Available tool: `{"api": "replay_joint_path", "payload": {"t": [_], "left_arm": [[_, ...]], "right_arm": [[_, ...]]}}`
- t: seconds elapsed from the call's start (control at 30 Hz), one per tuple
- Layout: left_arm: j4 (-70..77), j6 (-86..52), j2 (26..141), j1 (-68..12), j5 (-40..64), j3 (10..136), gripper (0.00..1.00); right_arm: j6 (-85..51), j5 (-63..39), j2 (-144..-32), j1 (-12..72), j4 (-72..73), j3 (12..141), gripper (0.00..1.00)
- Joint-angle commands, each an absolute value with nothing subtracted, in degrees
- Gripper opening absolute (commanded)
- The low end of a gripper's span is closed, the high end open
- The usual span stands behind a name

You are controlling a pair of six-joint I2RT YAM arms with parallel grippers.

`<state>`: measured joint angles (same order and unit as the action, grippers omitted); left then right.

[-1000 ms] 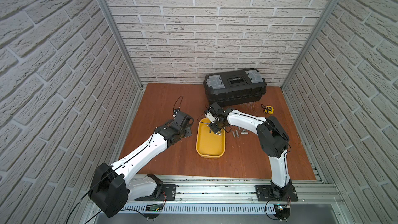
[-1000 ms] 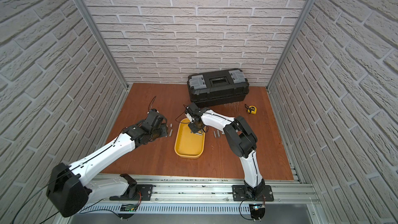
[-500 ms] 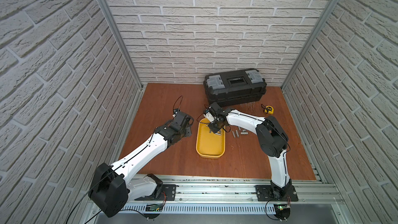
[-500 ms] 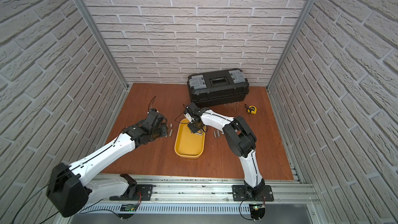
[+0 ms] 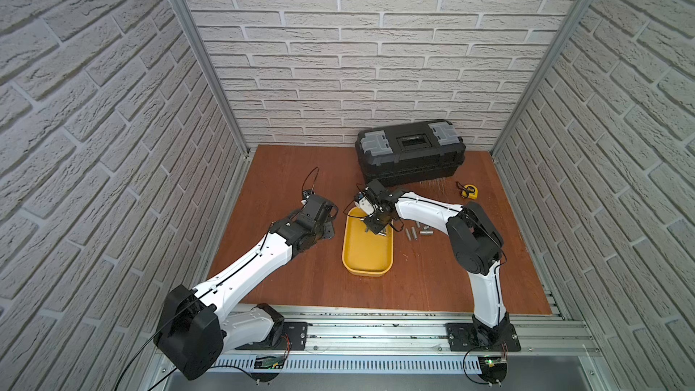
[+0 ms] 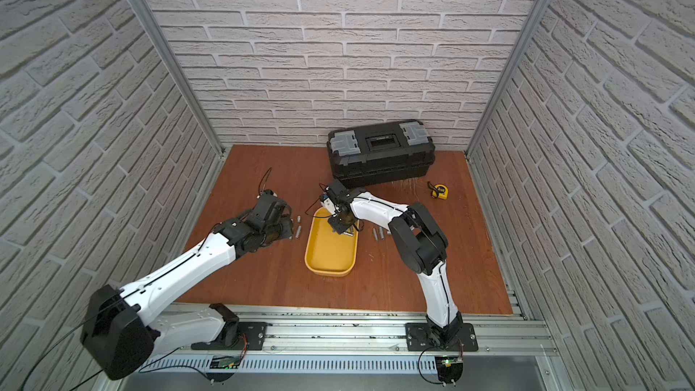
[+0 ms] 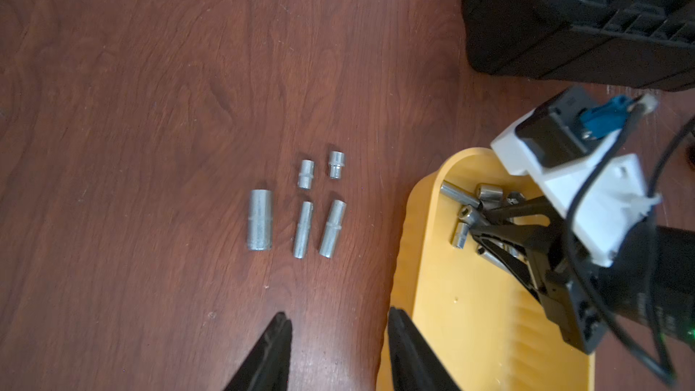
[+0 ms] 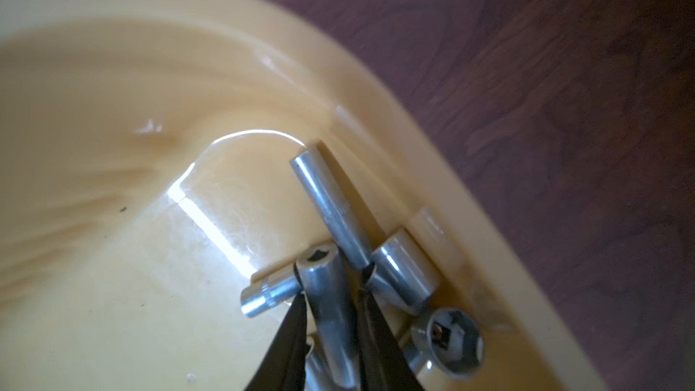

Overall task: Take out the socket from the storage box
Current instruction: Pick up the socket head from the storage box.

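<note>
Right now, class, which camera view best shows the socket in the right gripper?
The right wrist view: the socket sits close up, hex mouth visible, the right gripper closed on it inside the storage box. The left wrist view shows only its end; in both top views it is too small to tell.

White brick-pattern walls [image 5: 376,50] enclose a reddish-brown wooden floor [image 5: 278,174], with aluminium posts [image 5: 199,58] at the corners.
</note>
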<state>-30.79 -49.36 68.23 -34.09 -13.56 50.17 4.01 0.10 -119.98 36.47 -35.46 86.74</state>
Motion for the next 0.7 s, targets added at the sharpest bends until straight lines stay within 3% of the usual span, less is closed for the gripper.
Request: {"api": "replay_joint_path", "payload": {"t": [0.0,0.17,0.37,0.67], "left_arm": [[-29.0,-49.9,67.2,-33.9,-14.5,49.2,0.46],[-29.1,-49.9,66.9,-33.8,-14.6,49.1,0.46],[-29.1,-50.0,66.5,-33.8,-14.8,49.0,0.46],[-29.5,-48.9,67.5,-33.8,-14.5,49.7,0.46]], "right_arm": [[5.8,-0.9,-121.5,37.0,-37.0,85.2,0.27],[6.4,-0.6,-122.4,37.1,-37.3,85.4,0.26],[5.9,-0.8,-121.6,37.0,-36.5,85.1,0.13],[4.7,-2.6,-117.6,37.0,-36.9,86.3,0.10]]}}
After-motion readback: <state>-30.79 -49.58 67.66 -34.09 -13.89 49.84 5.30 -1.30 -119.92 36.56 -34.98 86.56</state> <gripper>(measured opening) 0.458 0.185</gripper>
